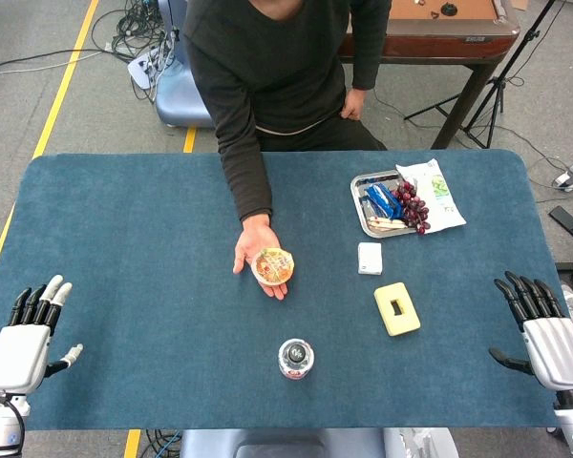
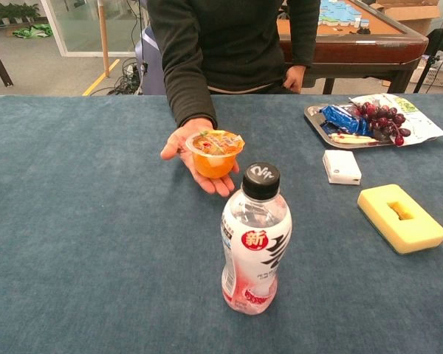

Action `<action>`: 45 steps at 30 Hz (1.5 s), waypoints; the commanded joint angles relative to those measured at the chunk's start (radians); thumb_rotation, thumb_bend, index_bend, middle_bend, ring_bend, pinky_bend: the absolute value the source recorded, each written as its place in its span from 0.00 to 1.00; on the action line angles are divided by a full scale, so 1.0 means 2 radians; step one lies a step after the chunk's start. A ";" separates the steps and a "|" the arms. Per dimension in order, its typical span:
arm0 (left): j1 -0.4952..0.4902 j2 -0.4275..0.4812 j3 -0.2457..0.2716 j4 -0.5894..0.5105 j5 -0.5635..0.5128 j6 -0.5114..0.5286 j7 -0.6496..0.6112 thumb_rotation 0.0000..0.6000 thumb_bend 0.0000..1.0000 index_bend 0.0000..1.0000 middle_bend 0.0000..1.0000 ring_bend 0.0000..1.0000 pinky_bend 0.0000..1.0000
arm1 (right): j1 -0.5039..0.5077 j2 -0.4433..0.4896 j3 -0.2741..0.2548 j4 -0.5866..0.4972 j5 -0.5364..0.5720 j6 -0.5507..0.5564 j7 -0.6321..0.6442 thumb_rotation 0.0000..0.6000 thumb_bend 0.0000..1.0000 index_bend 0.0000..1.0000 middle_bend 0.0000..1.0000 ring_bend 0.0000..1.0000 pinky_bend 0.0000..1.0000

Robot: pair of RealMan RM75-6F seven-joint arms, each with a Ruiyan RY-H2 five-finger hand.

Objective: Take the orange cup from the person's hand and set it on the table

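Note:
The orange cup point(image 1: 273, 266) point(image 2: 214, 154), sealed with a printed foil lid, rests on the upturned palm of the person's hand point(image 1: 254, 246) point(image 2: 186, 147) held out over the middle of the blue table. My left hand point(image 1: 29, 340) hovers at the table's near left corner, fingers spread and holding nothing. At the near right edge my right hand point(image 1: 544, 336) is likewise spread and holds nothing. Both hands are far from the cup. Neither hand shows in the chest view.
A clear bottle point(image 1: 296, 358) point(image 2: 255, 240) with a black cap stands near the front centre, between me and the cup. To the right lie a yellow sponge point(image 1: 397, 308) point(image 2: 402, 217), a small white box point(image 1: 370, 258) point(image 2: 342, 167) and a metal tray point(image 1: 361, 205) point(image 2: 314, 116) with grapes and packets.

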State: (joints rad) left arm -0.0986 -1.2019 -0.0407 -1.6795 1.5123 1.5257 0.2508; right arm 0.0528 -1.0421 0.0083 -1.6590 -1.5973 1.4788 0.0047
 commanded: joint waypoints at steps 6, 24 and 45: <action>-0.001 0.000 0.001 -0.002 0.001 -0.004 0.000 1.00 0.19 0.00 0.00 0.00 0.00 | 0.005 -0.002 0.001 0.000 0.001 -0.005 -0.004 1.00 0.05 0.00 0.00 0.00 0.06; -0.074 0.003 -0.023 0.028 0.040 -0.072 -0.092 1.00 0.19 0.00 0.00 0.00 0.00 | 0.002 0.002 0.020 0.001 0.003 0.027 -0.010 1.00 0.05 0.00 0.00 0.00 0.06; -0.334 -0.029 -0.073 0.081 0.101 -0.294 -0.226 1.00 0.19 0.00 0.00 0.00 0.00 | 0.004 0.010 0.022 -0.018 0.011 0.023 -0.036 1.00 0.05 0.00 0.00 0.00 0.06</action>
State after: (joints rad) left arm -0.7262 -1.2366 -0.1742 -1.5369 1.7089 0.9753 -0.1955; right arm 0.0617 -1.0222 0.0529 -1.6946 -1.5752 1.5262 -0.0670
